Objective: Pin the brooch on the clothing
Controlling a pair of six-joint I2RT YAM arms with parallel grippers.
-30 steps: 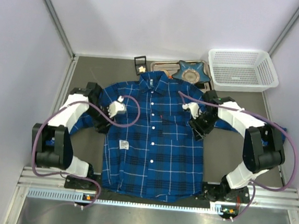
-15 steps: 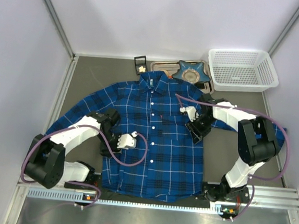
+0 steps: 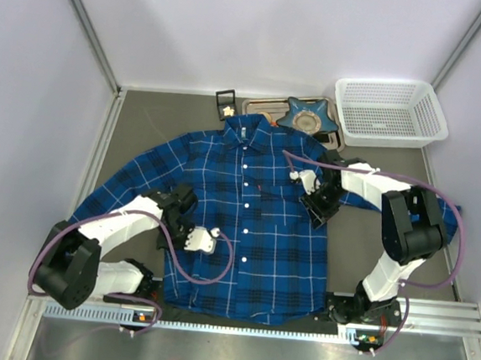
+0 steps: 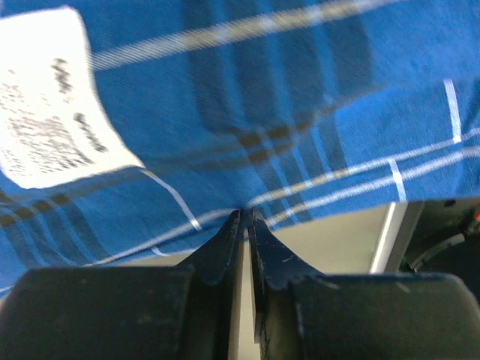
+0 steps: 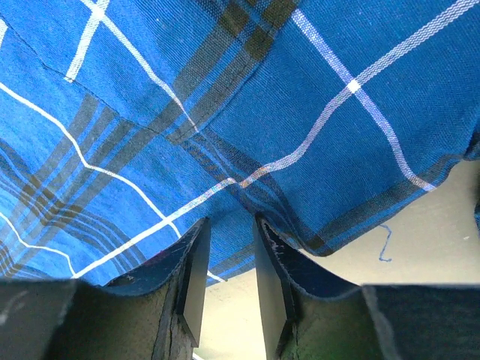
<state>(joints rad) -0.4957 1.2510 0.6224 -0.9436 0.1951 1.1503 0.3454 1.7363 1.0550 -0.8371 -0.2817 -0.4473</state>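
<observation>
The left gripper [image 3: 207, 239] was down on the shirt [image 3: 257, 232], on the front panel left of the button row. In the wrist view its fingers [image 4: 217, 251] were drawn almost together with only a sliver between them. Their tips were against the plaid cloth, with a white label [image 4: 45, 139] ahead and to their left, and I could not tell whether any cloth was caught. The shirt was spread flat, front up, under both grippers, with a sleeve out to each side. The brooch [image 3: 228, 109] sat in a small black holder [image 3: 225, 94] well beyond the left gripper, past the collar, apart from both grippers. The right gripper [image 3: 303, 180] was at the shirt's chest, near the sleeve seam. Its fingers [image 5: 193, 262] stood a narrow gap apart with nothing between them, and the fabric's edge was just ahead of the tips. Beyond this gripper lay a blue star-shaped dish [image 3: 308, 116] on a metal tray [image 3: 264, 108], and further right a white basket [image 3: 390, 111].
</observation>
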